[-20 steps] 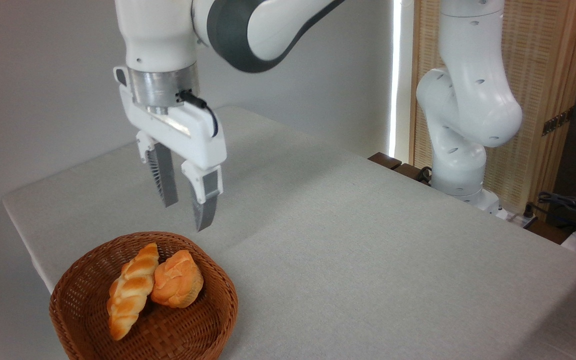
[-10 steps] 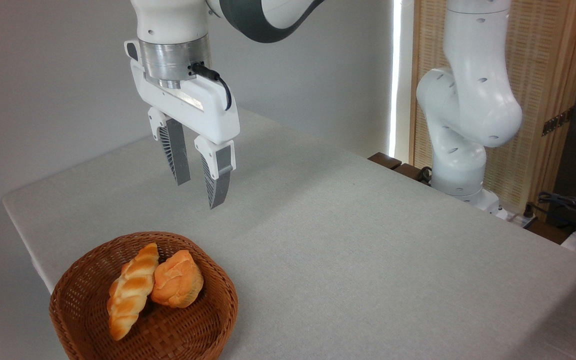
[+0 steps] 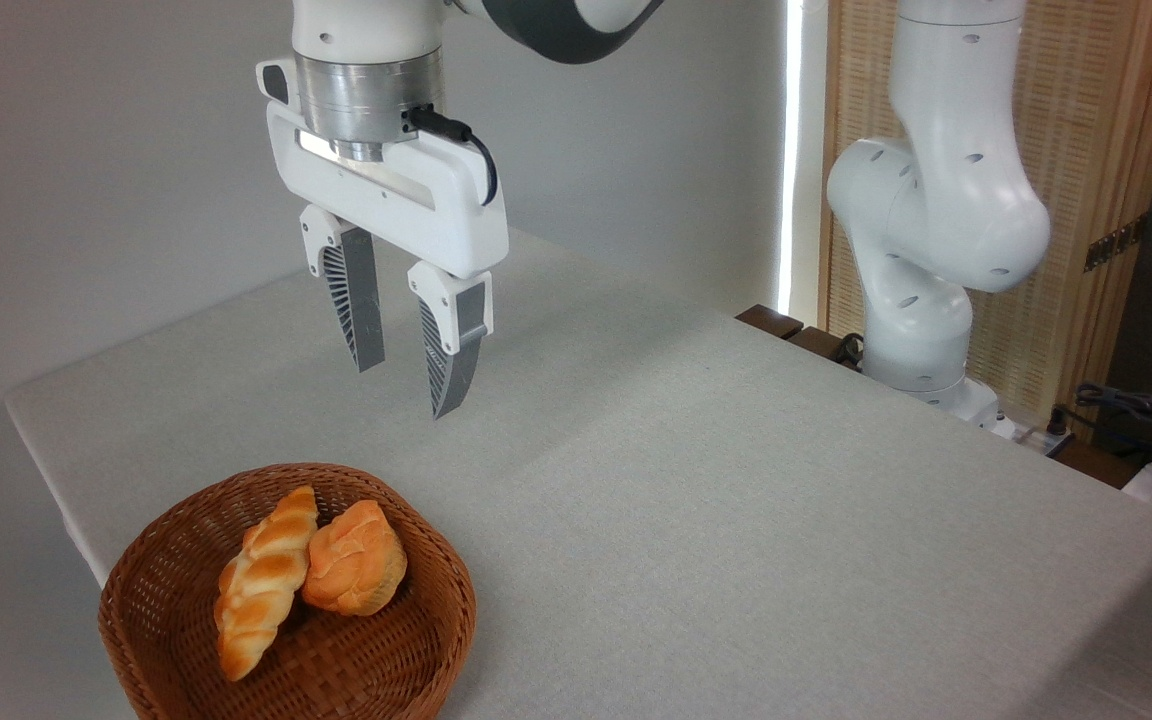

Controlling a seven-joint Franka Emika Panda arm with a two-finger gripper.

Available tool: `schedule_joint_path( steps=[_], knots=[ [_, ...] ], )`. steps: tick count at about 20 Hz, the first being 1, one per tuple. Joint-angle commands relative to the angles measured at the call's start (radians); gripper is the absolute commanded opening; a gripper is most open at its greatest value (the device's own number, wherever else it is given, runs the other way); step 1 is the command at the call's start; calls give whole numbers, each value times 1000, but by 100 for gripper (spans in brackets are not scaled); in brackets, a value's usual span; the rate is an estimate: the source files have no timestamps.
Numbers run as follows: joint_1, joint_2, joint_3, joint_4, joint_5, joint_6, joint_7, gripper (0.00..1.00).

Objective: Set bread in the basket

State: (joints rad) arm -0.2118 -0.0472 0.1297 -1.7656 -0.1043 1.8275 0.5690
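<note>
While the pincer (image 3: 404,385) hangs empty in the upper left, fingers parted, well above the tabletop (image 3: 696,480) | bread (image 3: 262,580) lies inside the basket (image 3: 436,640) at lower left, touching a rounder orange bun (image 3: 354,571) on its right | basket sits near the tabletop's left corner

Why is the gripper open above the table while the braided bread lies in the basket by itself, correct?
Not by itself. The camera view shows the braided bread lying in the basket touching a rounder orange bun on its right. The rest stands: the gripper hangs open above the table, fingers empty.
</note>
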Motion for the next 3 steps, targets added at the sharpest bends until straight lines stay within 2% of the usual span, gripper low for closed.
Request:
schedule_joint_path(
  steps=[1, 3],
  knots=[
    [101, -10, -108, 14, 15, -22, -15, 100],
    [126, -11, -134, 14, 14, -22, -15, 100]
  ],
)
